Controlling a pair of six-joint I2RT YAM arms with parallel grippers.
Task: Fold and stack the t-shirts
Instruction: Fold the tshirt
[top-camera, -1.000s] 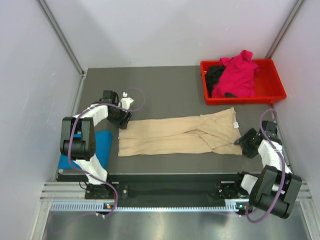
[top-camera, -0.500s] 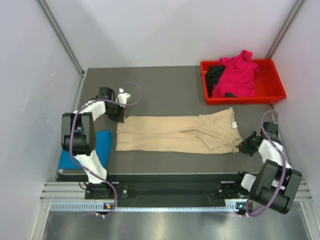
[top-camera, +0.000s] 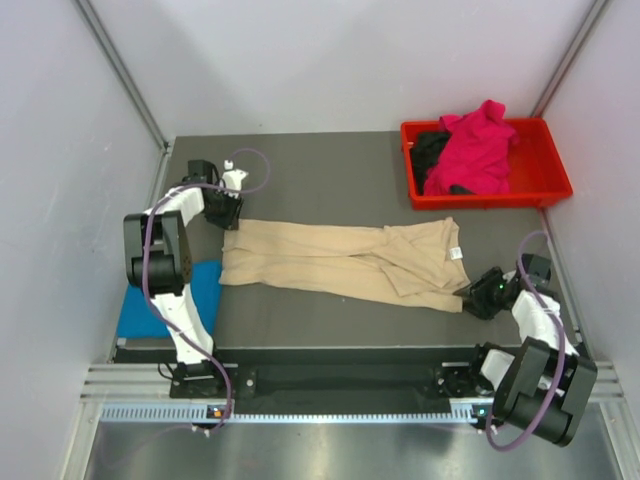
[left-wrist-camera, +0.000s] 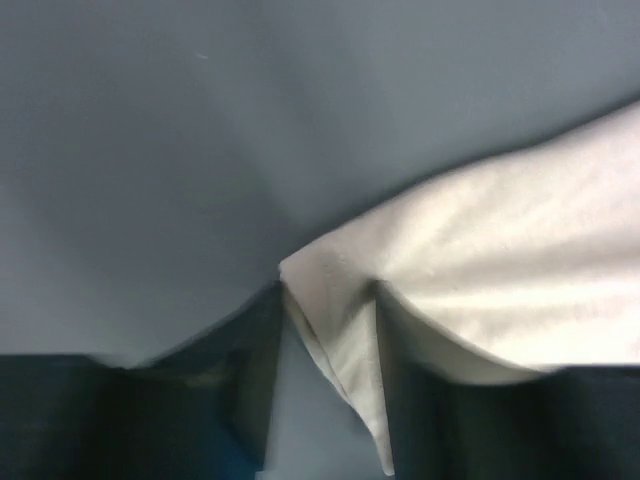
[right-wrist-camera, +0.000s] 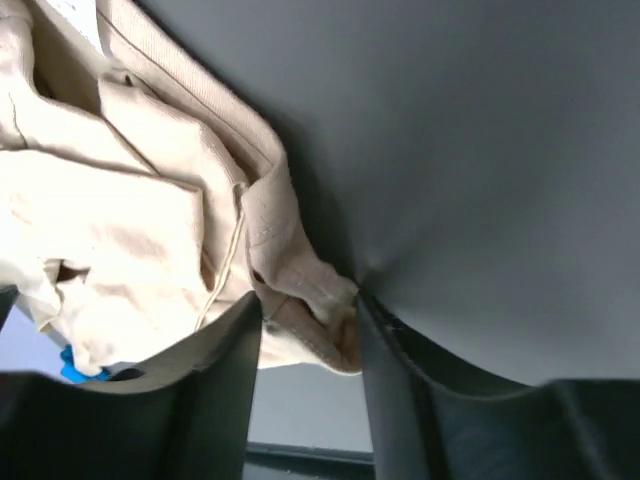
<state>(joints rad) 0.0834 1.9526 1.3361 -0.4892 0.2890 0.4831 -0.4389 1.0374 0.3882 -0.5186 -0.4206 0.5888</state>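
The beige-tan t-shirt (top-camera: 340, 262) lies stretched in a long band across the middle of the table. My left gripper (top-camera: 229, 216) is opening, part open, at its far left corner; the left wrist view shows the cloth (left-wrist-camera: 500, 240) between that gripper's parted fingers. My right gripper (top-camera: 468, 298) is opening, part open, at its near right corner; the right wrist view shows bunched hem (right-wrist-camera: 120, 230) in that gripper (right-wrist-camera: 310, 320). The bright blue t-shirt (top-camera: 205, 290) lies folded at the near left. The magenta-pink t-shirt (top-camera: 475, 150) and the black t-shirt (top-camera: 430, 150) lie crumpled in the tray.
The red plastic tray (top-camera: 490, 200) stands at the back right corner. Grey walls close in the table on the left, right and back. The left arm's purple cable loops above the table's left edge.
Both grippers have moved left with the beige-tan t-shirt, dragging it leftward over the table. The left gripper went farther back and left; the right one came left.
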